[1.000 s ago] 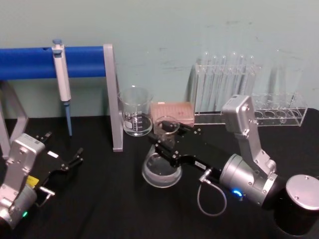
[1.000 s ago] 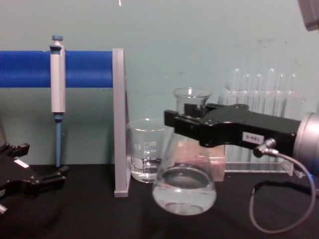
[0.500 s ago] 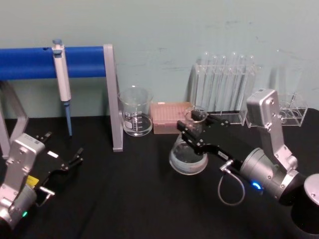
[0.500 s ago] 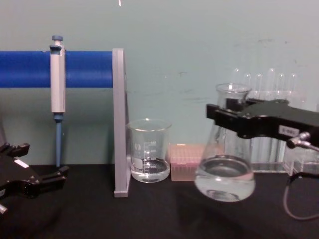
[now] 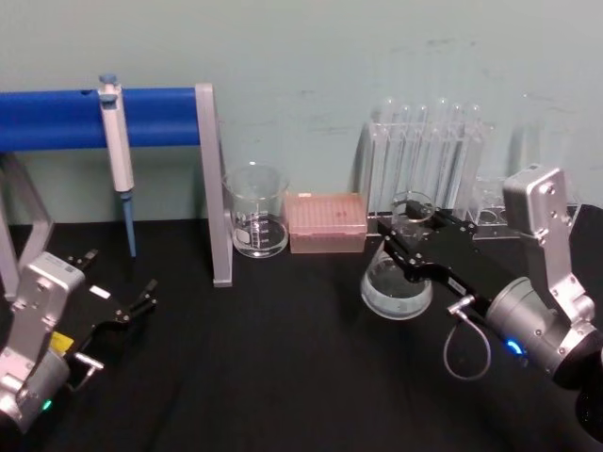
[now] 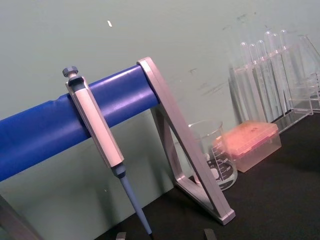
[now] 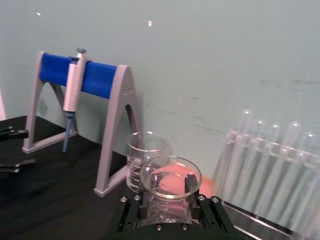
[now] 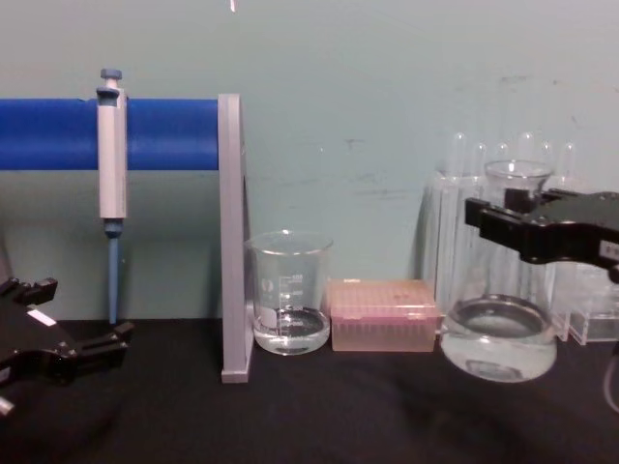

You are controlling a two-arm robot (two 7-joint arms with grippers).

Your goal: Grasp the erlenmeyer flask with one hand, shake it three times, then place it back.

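The erlenmeyer flask [image 5: 396, 285] is clear glass with a little clear liquid in its wide base [image 8: 499, 340]. My right gripper [image 5: 408, 234] is shut on its neck just below the flared rim [image 7: 170, 177]. The flask is upright and hangs slightly above the black table, in front of the test tube rack. From the chest view the black jaws of the right gripper [image 8: 505, 224] come in from the right edge and clamp the neck. My left gripper [image 5: 125, 303] rests open at the table's left side, far from the flask, with nothing between its fingers.
A glass beaker [image 5: 256, 224] with some liquid stands beside a pink tip box [image 5: 325, 221] at the back. A blue-barred stand [image 5: 209, 179] holds a pipette [image 5: 116, 151] on the left. A clear test tube rack [image 5: 429, 169] lines the back right.
My right gripper has carried the flask to the right, from in front of the pink tip box to in front of the test tube rack. The left arm has not moved.
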